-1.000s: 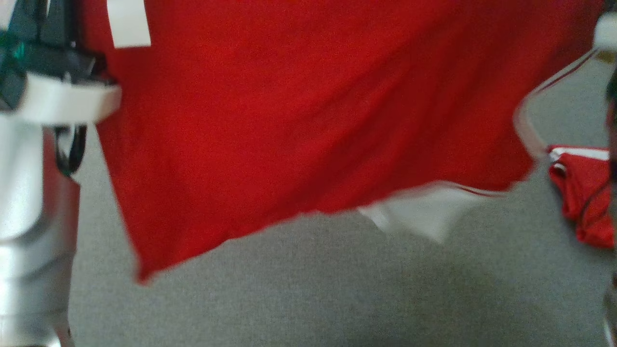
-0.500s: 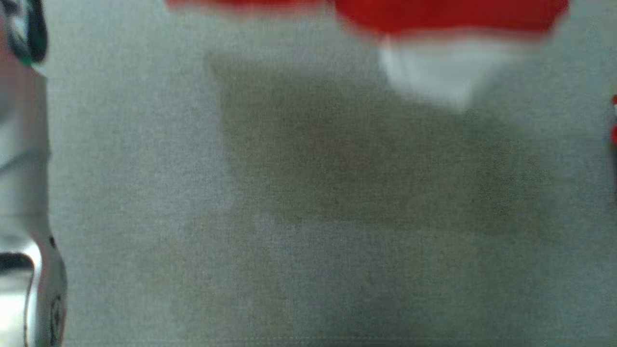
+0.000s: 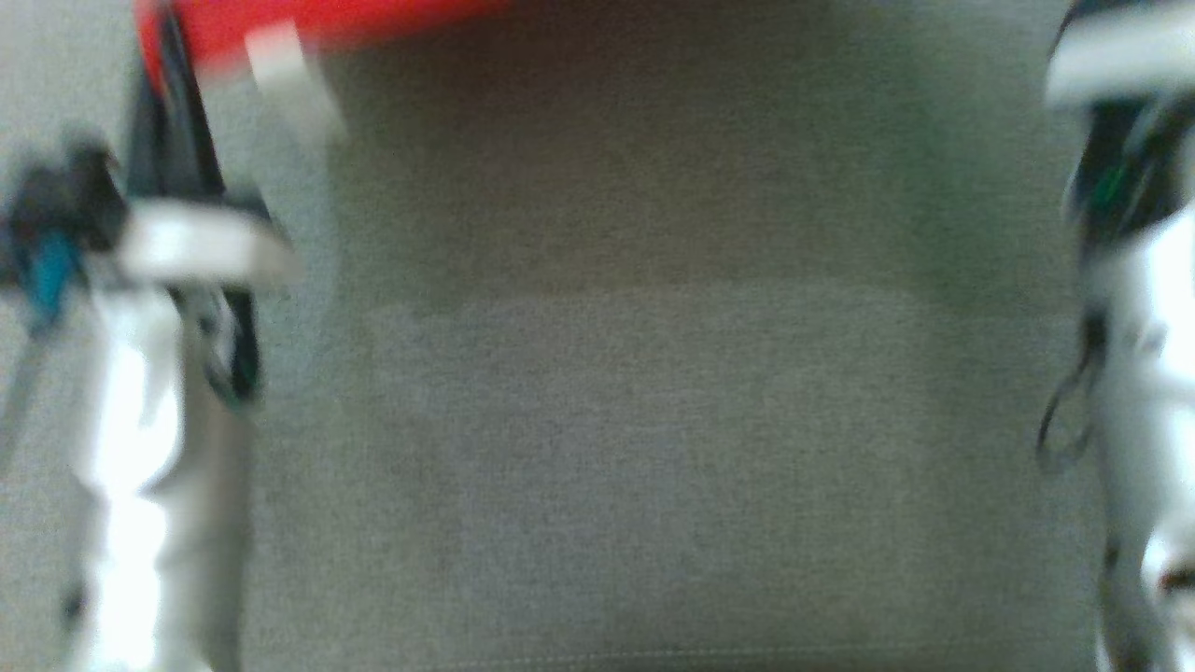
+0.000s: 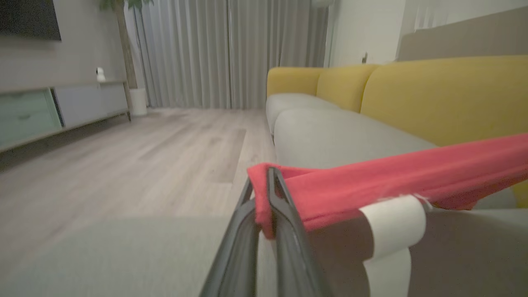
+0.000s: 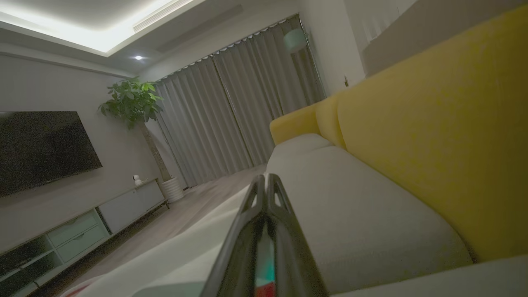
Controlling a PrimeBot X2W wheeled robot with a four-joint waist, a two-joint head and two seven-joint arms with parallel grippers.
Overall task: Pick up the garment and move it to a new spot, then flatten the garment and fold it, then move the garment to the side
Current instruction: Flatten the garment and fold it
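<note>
Pinching garment (image 4: 371, 181) edge: left fingers (image 4: 241, 239) | right fingers (image 5: 247, 235) pressed together | grey cushion (image 3: 653, 420) wide between them

Between left fingers (image 4: 288, 231), garment (image 4: 371, 181) overhangs sofa (image 4: 330, 136).

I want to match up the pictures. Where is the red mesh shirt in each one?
Head view: the red mesh shirt is a blurry strip at the top left.
Left wrist view: the shirt runs from the shut left gripper to the right edge.
Right wrist view: maybe a faint red sliver, bottom left; too small to tell.
Shared landmark: the grey sofa seat cushion.
</note>
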